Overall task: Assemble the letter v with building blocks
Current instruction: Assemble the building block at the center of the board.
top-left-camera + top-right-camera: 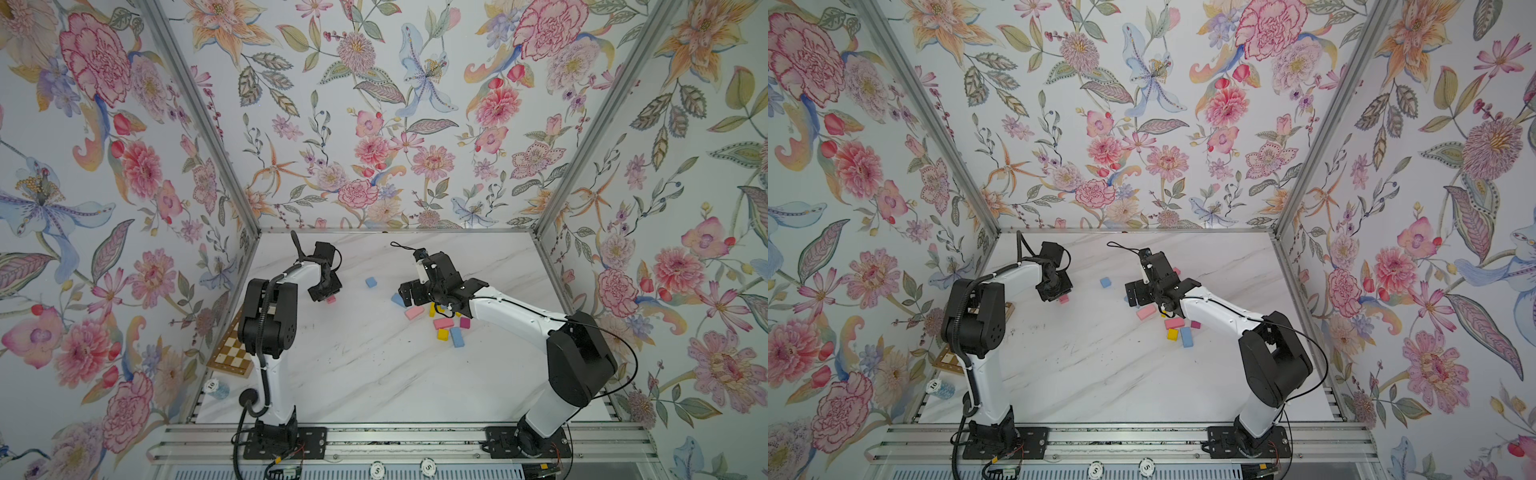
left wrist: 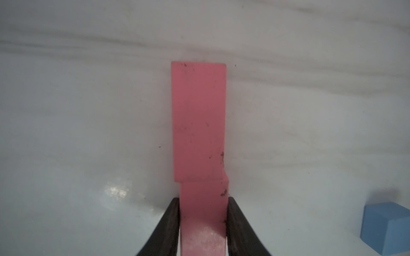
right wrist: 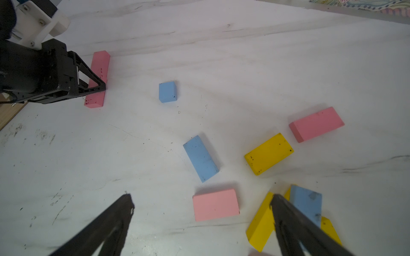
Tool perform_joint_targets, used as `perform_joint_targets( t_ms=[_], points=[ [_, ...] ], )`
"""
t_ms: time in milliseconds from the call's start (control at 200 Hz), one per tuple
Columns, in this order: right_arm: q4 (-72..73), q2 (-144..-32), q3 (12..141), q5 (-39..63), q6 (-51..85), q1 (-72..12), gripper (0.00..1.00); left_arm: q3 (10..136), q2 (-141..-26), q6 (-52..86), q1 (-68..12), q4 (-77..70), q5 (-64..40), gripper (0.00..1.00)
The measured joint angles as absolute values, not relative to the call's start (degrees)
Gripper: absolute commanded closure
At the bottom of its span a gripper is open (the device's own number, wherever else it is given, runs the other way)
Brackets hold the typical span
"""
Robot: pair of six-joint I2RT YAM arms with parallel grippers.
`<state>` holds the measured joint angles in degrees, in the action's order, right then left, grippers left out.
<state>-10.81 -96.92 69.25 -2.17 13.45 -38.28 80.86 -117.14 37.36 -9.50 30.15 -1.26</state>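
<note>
Clamping half-hidden pink block [image 1: 331, 299], left gripper [image 2: 203, 206]

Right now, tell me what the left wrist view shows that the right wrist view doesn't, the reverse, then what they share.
Left wrist only: both fingers of the left gripper pressed on the held pink block, one on each side. Right wrist only: the open right gripper, a yellow block among other loose ones, a wooden board corner. Shared: that gripper and block, the far pink block end to end with it, the small blue block.
</note>
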Motion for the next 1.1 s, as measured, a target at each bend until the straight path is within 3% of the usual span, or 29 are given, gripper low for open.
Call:
perform_joint_targets(
  t_ms=[1101],
  points=[
    [-10.70,-96.92,68.88,-2.17,13.47,-38.28,0.01,79.85,-116.66,37.34,-9.15,28.67,-1.02,0.61]
  ],
)
